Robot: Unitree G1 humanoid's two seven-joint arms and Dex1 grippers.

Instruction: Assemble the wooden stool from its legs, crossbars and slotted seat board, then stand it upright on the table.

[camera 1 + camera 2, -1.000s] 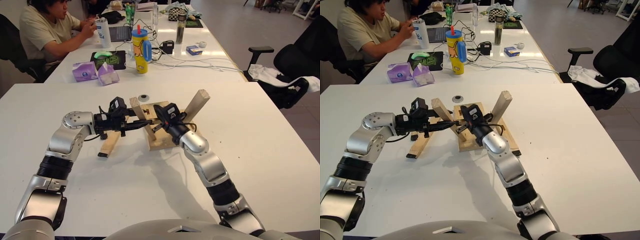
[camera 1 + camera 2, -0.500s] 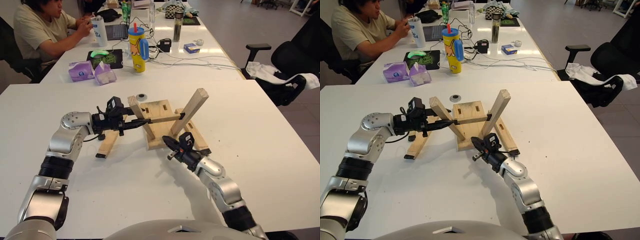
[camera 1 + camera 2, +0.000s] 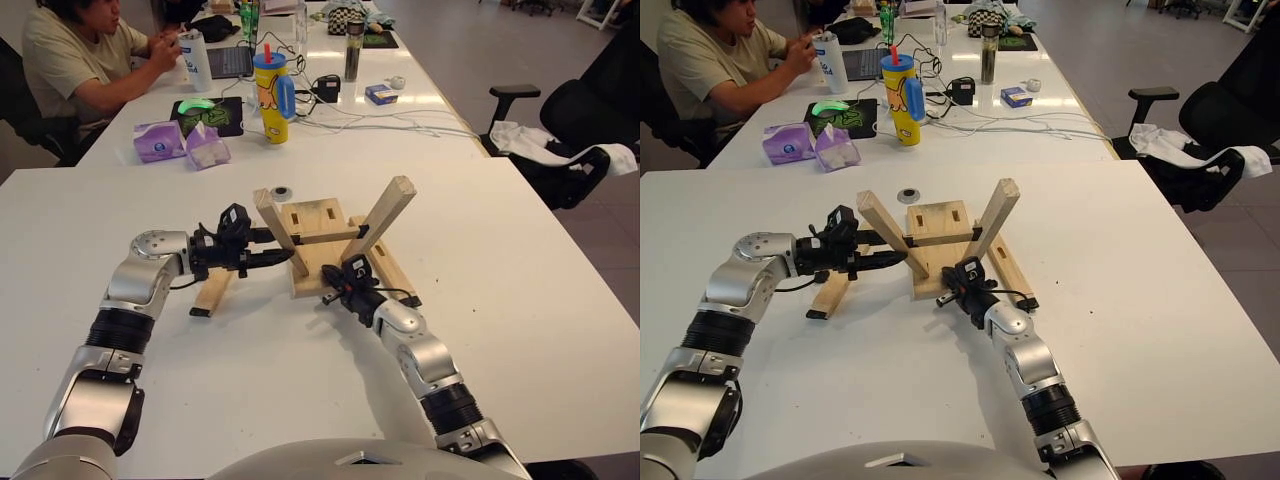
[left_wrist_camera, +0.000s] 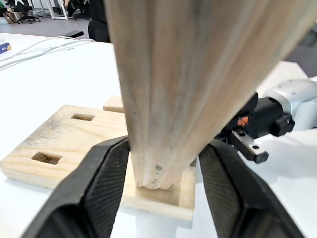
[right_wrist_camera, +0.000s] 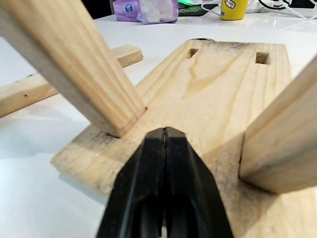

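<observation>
Gripping leg point(image 4: 163, 74) in board point(image 4: 64, 134) about midway up with left claw point(image 3: 285, 257); pointing right claw point(image 5: 165, 136), pinched shut, at board's near edge, between legs.

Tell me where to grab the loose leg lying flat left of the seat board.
Take the loose leg across its width, on the near half, from straight above. It lies flat on the table with both long sides free; its far end is under the left tool.
</observation>
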